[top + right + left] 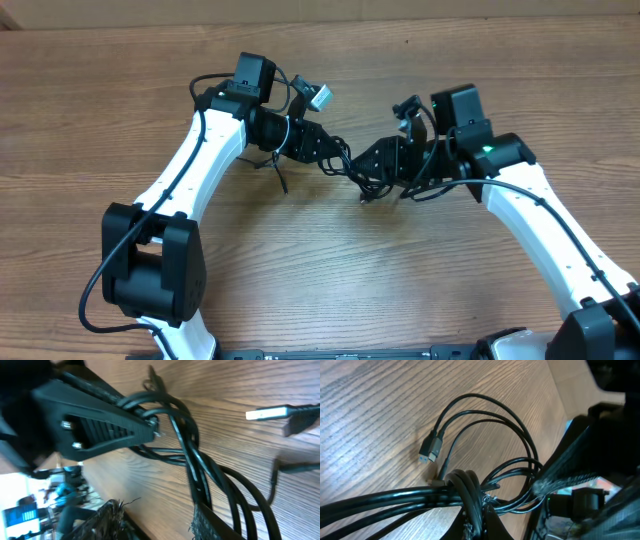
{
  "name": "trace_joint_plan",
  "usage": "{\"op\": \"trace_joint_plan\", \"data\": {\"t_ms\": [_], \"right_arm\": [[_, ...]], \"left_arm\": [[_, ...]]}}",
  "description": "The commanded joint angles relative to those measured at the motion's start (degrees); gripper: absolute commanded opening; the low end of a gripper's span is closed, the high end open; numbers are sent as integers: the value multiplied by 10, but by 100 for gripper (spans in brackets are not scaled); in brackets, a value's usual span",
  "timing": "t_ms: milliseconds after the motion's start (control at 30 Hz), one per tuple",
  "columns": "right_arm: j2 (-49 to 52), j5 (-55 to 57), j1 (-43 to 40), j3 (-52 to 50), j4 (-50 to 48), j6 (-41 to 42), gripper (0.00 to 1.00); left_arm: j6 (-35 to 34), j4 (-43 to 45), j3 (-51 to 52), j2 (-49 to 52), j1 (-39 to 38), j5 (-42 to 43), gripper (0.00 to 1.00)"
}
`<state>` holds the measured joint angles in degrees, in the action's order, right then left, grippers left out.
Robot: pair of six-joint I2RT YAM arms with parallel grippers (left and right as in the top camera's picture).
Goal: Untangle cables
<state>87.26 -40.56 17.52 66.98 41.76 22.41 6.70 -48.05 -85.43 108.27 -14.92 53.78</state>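
Observation:
The cables (352,172) are a knot of thin black cords between my two grippers at the table's middle. My left gripper (322,146) is shut on the bundle; in the left wrist view its fingertips (481,522) pinch the cables (470,487), which loop outward, with two plug ends (431,450) hanging above the wood, one tip bluish. My right gripper (385,160) is open beside the knot. In the right wrist view its fingers (157,522) stand wide apart, and the cables (192,467) run down against its right finger. A silver USB plug (267,412) hangs further off.
Wooden table (330,270) all round. Loose cord ends (277,170) trail toward the front from the knot (366,198) and under the left arm. The left gripper's black finger (100,427) shows in the right wrist view, close to my right gripper.

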Motion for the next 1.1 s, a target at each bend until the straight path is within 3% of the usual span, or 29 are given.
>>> {"op": "trace_joint_plan", "data": {"t_ms": [0, 133, 433, 767, 1067], "right_arm": [[-11, 71, 13, 10, 3, 2, 38], [-10, 125, 17, 8, 3, 0, 29], [-10, 127, 27, 8, -3, -17, 28], [-10, 127, 27, 8, -12, -52, 39], [-10, 118, 28, 8, -32, -108, 55]], "left_arm": [[-30, 0, 2, 2, -1, 39, 4], [-29, 1, 2, 2, -1, 76, 4], [-24, 1, 2, 2, -1, 137, 4], [-24, 6, 2, 2, -1, 211, 4], [-25, 8, 2, 2, 1, 270, 4]]}}
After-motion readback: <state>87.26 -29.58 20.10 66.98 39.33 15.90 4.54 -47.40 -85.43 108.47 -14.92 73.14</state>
